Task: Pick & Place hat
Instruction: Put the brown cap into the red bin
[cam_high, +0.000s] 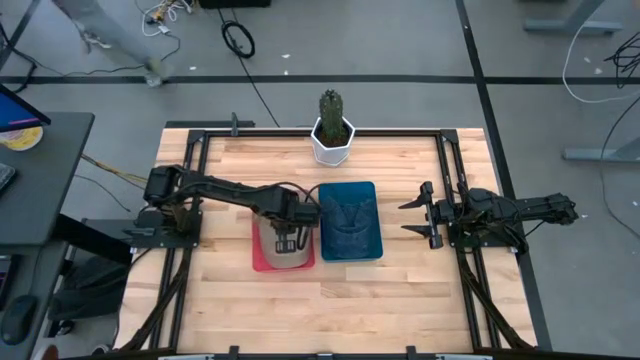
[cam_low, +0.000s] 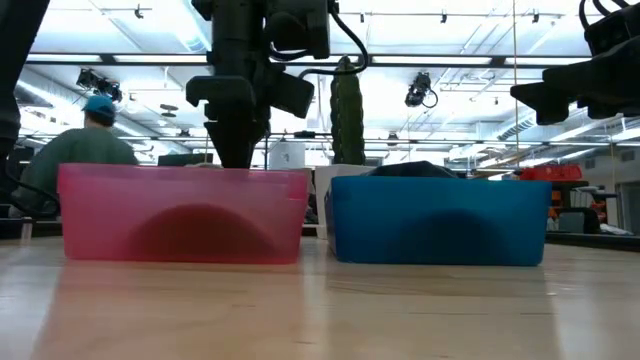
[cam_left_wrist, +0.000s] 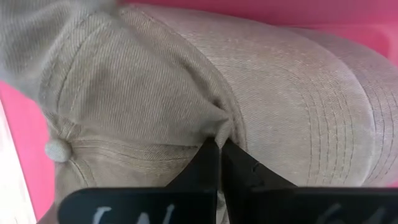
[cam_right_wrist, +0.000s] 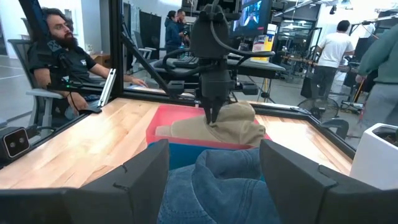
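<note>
A beige corduroy cap (cam_left_wrist: 149, 81) lies in the pink bin (cam_high: 262, 262), its crown showing above the rim in the right wrist view (cam_right_wrist: 233, 127). My left gripper (cam_high: 287, 240) stands over that bin, shut on the cap. Beside it, the blue bin (cam_high: 325, 225) holds a denim hat (cam_high: 350, 215). My right gripper (cam_high: 415, 216) hovers open near the table's right edge, level, pointing at the blue bin and touching nothing. Through the pink wall the low view shows the cap as a dark dome (cam_low: 200, 230) reaching down to the bin's floor. My left gripper pinches a gathered fold of the cap's crown cloth (cam_left_wrist: 217, 127), close to the seam where the brim begins, between its two fingertips (cam_left_wrist: 208, 155). The fingers come from above, pointing down (cam_right_wrist: 211, 115). The cap sits in the pink bin, and the cloth is puckered around the pinch.
A cactus in a white pot (cam_high: 332, 130) stands at the table's far edge behind the bins. Bare wood lies in front of both bins toward the near edge. People sit and stand in the room beyond the table (cam_right_wrist: 59, 56).
</note>
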